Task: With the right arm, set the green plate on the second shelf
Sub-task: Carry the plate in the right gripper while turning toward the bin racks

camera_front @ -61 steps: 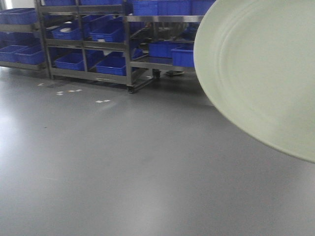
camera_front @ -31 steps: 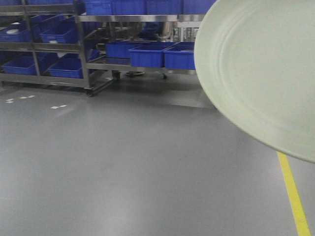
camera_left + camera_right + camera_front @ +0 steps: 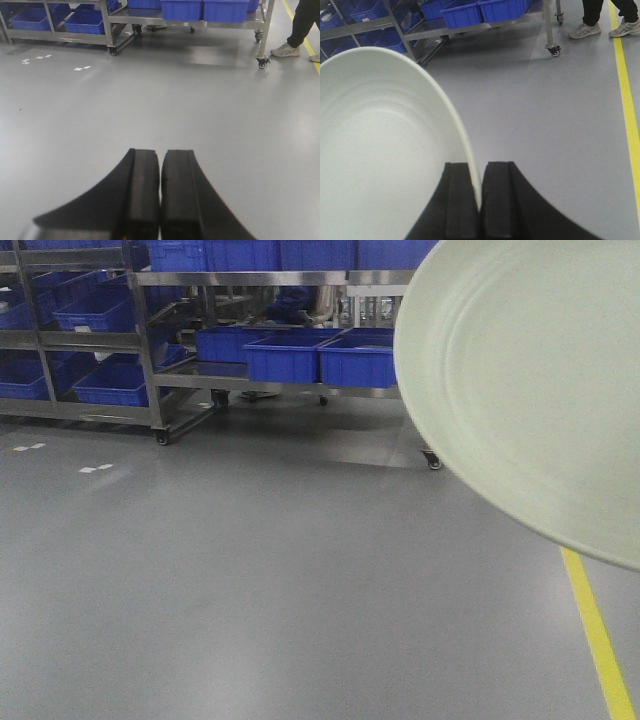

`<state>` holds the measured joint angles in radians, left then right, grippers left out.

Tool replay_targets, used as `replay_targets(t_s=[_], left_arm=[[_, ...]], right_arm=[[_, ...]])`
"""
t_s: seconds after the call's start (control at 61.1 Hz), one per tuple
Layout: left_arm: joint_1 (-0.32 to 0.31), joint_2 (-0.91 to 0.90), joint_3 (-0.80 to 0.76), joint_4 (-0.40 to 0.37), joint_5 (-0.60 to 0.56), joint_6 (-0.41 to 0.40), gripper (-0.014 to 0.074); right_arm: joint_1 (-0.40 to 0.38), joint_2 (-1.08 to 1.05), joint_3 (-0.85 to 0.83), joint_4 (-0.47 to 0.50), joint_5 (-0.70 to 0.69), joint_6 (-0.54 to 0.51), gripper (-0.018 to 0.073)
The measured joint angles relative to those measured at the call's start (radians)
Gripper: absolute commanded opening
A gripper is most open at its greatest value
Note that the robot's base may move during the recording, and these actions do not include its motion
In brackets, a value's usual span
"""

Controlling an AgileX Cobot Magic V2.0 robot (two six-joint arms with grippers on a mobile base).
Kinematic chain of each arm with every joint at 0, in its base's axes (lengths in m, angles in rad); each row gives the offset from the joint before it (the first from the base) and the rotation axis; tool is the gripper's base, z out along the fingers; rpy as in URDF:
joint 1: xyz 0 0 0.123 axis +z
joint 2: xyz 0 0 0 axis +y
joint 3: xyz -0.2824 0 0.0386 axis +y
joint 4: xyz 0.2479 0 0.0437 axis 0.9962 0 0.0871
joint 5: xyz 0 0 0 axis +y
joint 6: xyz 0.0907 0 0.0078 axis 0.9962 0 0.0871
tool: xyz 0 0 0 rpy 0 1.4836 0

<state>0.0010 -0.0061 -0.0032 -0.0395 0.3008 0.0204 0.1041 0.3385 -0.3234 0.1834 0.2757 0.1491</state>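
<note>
Pale sage-green round matte plate (image 3: 380, 150), filling the right wrist view's left half, stands on edge, its smooth rim pinched between the right arm's black fingers (image 3: 462, 200), probably for carrying toward the steel rack (image 3: 250, 278) of blue plastic bins (image 3: 285, 358), upper left; left arm's fingers (image 3: 145, 190) pressed together, empty

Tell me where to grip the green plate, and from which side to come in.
Grip the thin rim. The green plate is wide and shallow, too broad to span, so only its edge suits a narrow grip. Come in from outside the edge and straddle it, with the hollow face on one side and the back on the other, as the right pincer grips it now.
</note>
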Motion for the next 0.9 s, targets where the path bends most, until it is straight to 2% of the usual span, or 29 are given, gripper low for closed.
replay_targets(t_s=[0.901], left_arm=[[0.000,0.000,0.000,0.000,0.000,0.000,0.0124]], right_arm=[[0.000,0.000,0.000,0.000,0.000,0.000,0.0049]])
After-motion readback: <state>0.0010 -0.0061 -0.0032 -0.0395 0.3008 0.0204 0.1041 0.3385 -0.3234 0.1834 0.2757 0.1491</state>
